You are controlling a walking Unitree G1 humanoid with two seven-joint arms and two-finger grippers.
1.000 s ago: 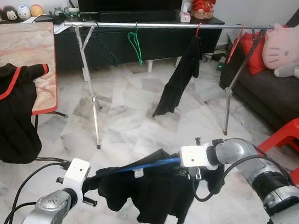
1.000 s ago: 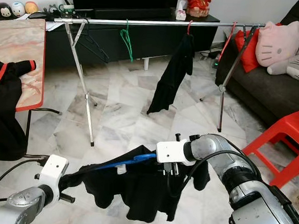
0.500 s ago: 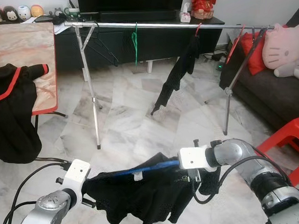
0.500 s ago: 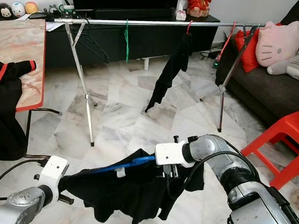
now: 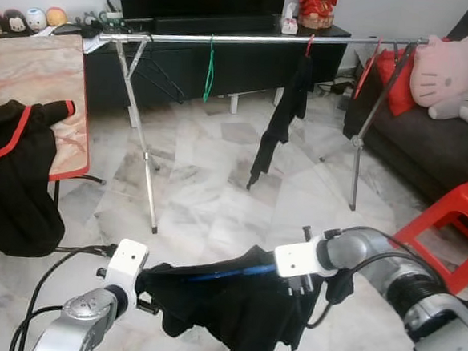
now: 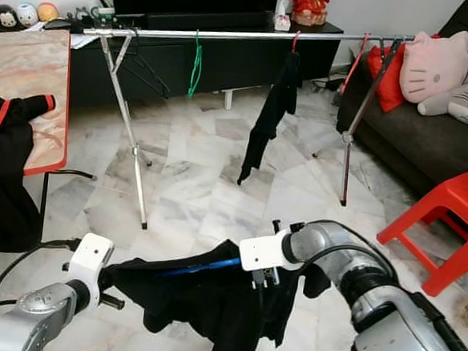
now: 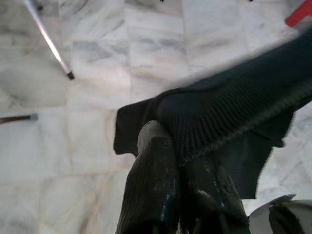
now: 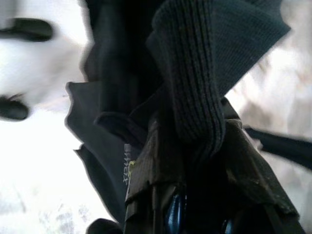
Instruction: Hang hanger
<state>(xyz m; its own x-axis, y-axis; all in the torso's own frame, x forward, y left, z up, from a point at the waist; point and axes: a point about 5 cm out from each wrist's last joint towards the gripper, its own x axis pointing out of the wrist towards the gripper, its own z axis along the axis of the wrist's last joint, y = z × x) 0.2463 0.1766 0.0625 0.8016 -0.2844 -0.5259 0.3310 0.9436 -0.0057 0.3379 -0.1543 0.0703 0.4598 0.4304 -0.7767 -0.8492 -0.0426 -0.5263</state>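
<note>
A black garment [image 5: 244, 317] on a blue hanger [image 5: 229, 270] hangs low in front of me, stretched between both grippers. My left gripper [image 5: 152, 286] is shut on the garment's left end; in the left wrist view its fingers [image 7: 156, 195] pinch the knit cloth. My right gripper [image 5: 305, 283] is shut on the right end, with its fingers [image 8: 161, 165] buried in cloth. The silver clothes rail [image 5: 251, 39] stands farther ahead. It carries a green hanger [image 5: 209, 61], black hangers [image 5: 165, 74] and a black garment on a red hanger [image 5: 282, 119].
A marble-top table [image 5: 40, 82] with a black and red garment [image 5: 12, 184] draped over it stands at the left. A dark sofa [image 5: 453, 151] with a pink cushion [image 5: 444, 71] and a red stool [image 5: 452, 219] are at the right. A black TV console [image 5: 250, 60] sits behind the rail.
Both grippers have drawn slightly closer together and the held garment has swung beneath them. On the rail, the green hanger has turned edge-on and the black garment sways.
</note>
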